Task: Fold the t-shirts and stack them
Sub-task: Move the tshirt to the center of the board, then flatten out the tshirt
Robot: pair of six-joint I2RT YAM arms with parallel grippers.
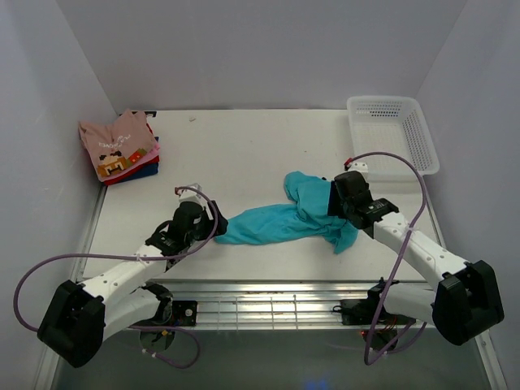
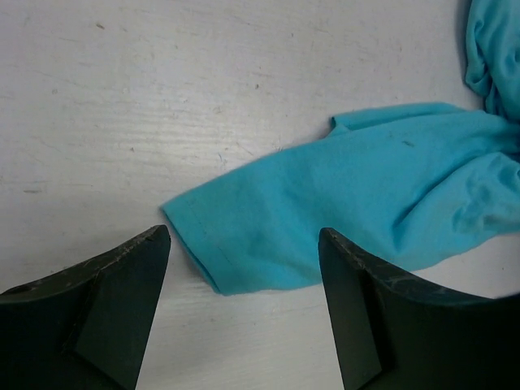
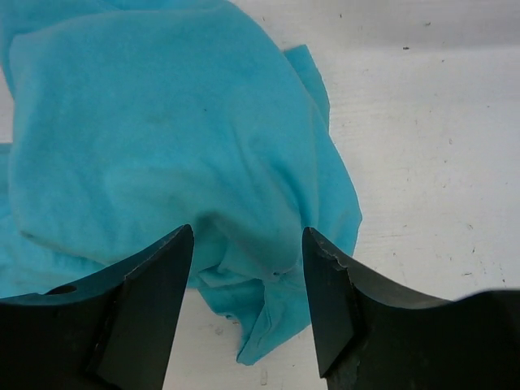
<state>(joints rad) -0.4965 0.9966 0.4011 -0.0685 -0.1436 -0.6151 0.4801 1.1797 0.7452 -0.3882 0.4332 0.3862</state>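
A teal t-shirt (image 1: pixel 288 216) lies crumpled and stretched out across the middle of the table. My left gripper (image 1: pixel 213 220) is open at the shirt's left end; the hemmed end of the teal t-shirt (image 2: pixel 244 248) lies on the table just ahead of its fingers. My right gripper (image 1: pixel 340 197) is open above the bunched right part of the teal t-shirt (image 3: pixel 162 146), holding nothing. A stack of folded t-shirts (image 1: pixel 120 148), pink with a pixel-block graphic on top, red and dark blue below, sits at the far left.
A white plastic mesh basket (image 1: pixel 392 132) stands at the far right corner. White walls close in the table on three sides. A metal rail runs along the near edge (image 1: pixel 268 296) between the arm bases.
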